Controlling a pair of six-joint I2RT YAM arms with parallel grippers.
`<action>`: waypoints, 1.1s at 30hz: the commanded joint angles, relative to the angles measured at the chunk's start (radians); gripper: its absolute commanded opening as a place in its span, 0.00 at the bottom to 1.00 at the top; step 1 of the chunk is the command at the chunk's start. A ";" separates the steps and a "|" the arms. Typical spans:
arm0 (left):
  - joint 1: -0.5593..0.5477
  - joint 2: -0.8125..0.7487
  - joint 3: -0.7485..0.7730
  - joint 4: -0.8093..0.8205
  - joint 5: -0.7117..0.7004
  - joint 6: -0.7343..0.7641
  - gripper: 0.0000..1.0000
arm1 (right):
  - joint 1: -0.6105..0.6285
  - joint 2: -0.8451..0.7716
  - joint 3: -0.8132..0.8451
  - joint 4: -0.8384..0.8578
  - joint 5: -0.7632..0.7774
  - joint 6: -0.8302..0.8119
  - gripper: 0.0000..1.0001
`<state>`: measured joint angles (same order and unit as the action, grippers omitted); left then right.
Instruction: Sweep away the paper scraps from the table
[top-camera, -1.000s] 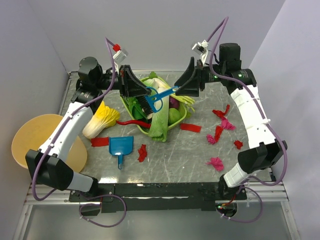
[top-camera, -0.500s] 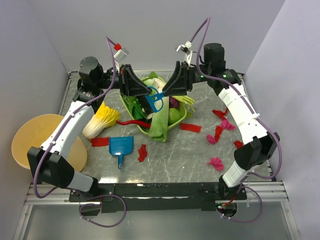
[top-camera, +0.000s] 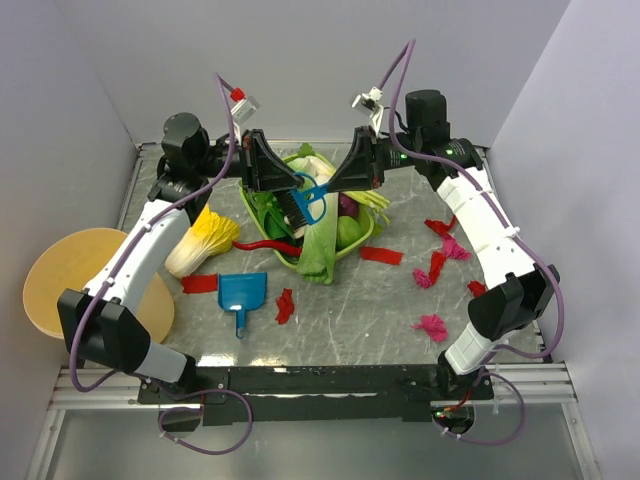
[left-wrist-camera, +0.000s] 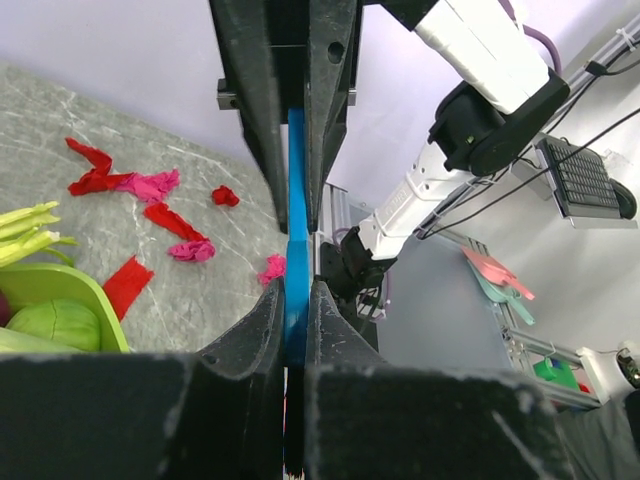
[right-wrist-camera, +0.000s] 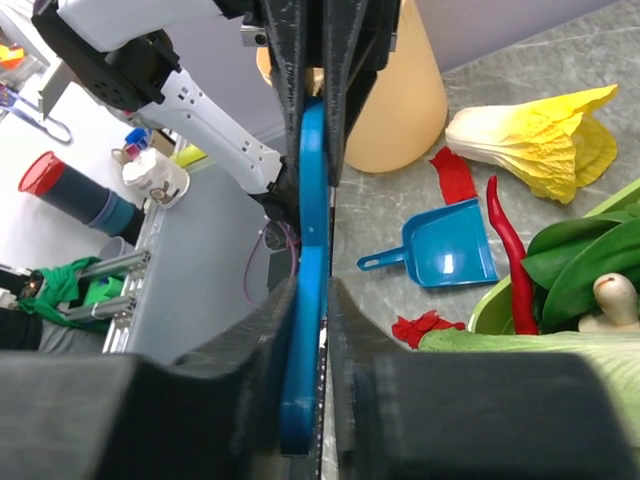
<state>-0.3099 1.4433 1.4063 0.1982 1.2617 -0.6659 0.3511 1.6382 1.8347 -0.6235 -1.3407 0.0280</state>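
Observation:
Red and pink paper scraps lie on the grey marble table (top-camera: 340, 320): a strip (top-camera: 380, 255), tufts (top-camera: 432, 326) and pieces (top-camera: 441, 227) on the right, and two more (top-camera: 199, 283) (top-camera: 285, 305) by the blue dustpan (top-camera: 243, 292). More scraps (left-wrist-camera: 150, 185) show in the left wrist view. A blue brush (top-camera: 310, 198) hangs over the green basket (top-camera: 283, 257). My left gripper (top-camera: 285, 182) (left-wrist-camera: 296, 295) is shut on it from the left. My right gripper (top-camera: 338, 182) (right-wrist-camera: 312, 290) grips its handle (right-wrist-camera: 312, 200) from the right.
The basket holds leafy vegetables. A red chili pepper (top-camera: 265, 245) and a yellow cabbage (top-camera: 205, 240) lie to its left. A round tan bucket (top-camera: 80, 280) stands on the table at its left edge. White walls ring the table.
My right gripper has swung left to the brush handle and closed on it. The left gripper has held still, shut on the brush.

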 joint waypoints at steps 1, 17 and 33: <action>-0.005 0.000 0.022 -0.032 0.002 0.031 0.01 | 0.003 -0.008 0.041 -0.001 -0.014 -0.020 0.12; -0.003 -0.273 -0.130 -0.919 -0.679 0.934 0.84 | -0.093 -0.325 -0.176 -0.229 0.725 -0.212 0.00; -0.046 -0.221 -0.470 -1.073 -0.906 1.289 0.68 | -0.095 -0.428 -0.351 -0.199 0.844 -0.275 0.00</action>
<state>-0.3527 1.1561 0.9417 -0.9054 0.4286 0.5835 0.2573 1.2263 1.4769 -0.8501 -0.5167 -0.2375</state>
